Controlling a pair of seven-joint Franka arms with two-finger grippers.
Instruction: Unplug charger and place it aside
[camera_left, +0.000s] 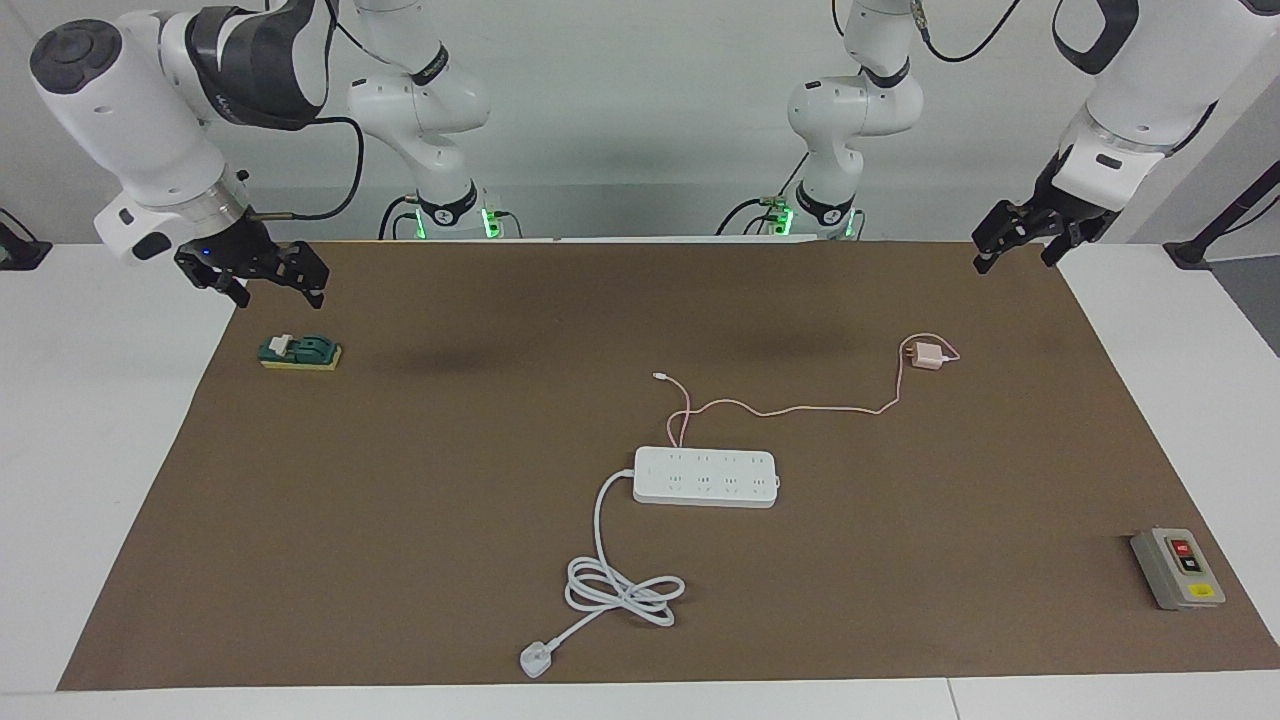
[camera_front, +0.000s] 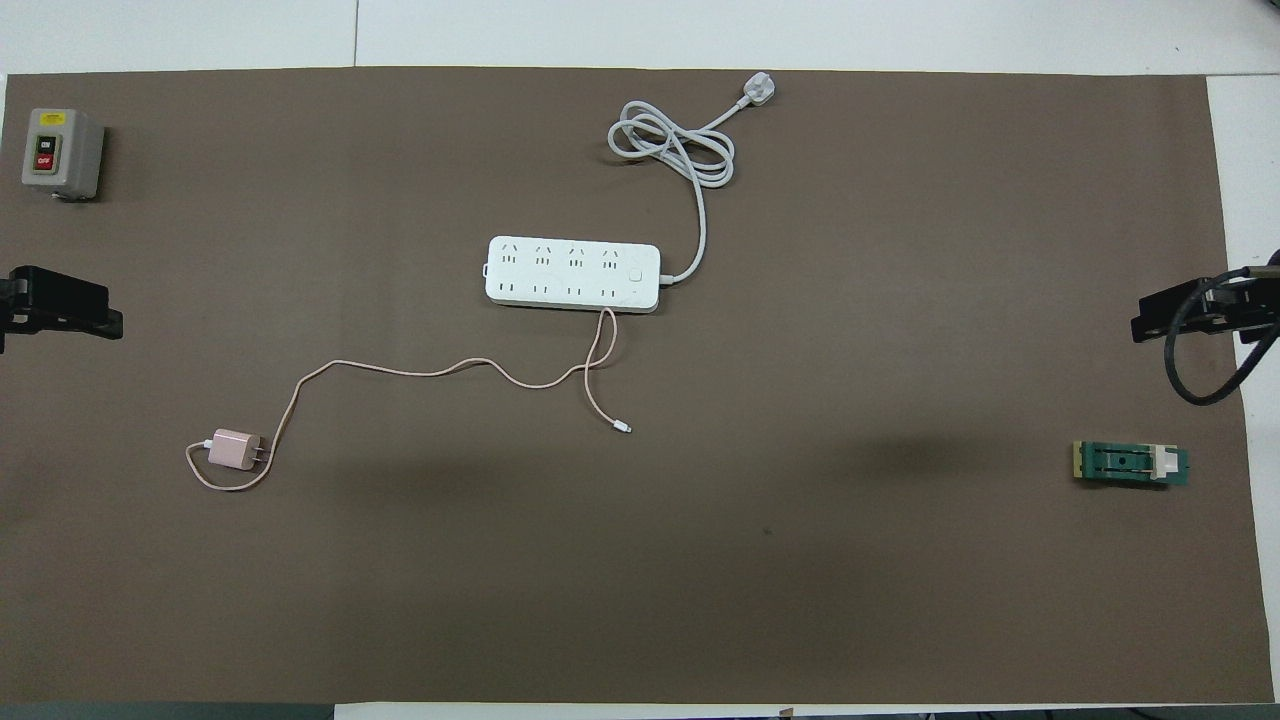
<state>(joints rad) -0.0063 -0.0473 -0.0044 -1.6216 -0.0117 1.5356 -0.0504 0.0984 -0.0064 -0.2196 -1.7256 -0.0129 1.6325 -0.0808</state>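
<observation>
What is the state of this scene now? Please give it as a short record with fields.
charger: pink cube lies unplugged on the brown mat, toward the left arm's end, nearer to the robots than the power strip
cable: thin pink cable runs from the cube toward the strip; its white connector lies loose
power strip: white, mid-mat, no plug in its sockets
left claw: up, holds nothing
right claw: up above the green switch block, holds nothing
grey button box: near the mat's corner
</observation>
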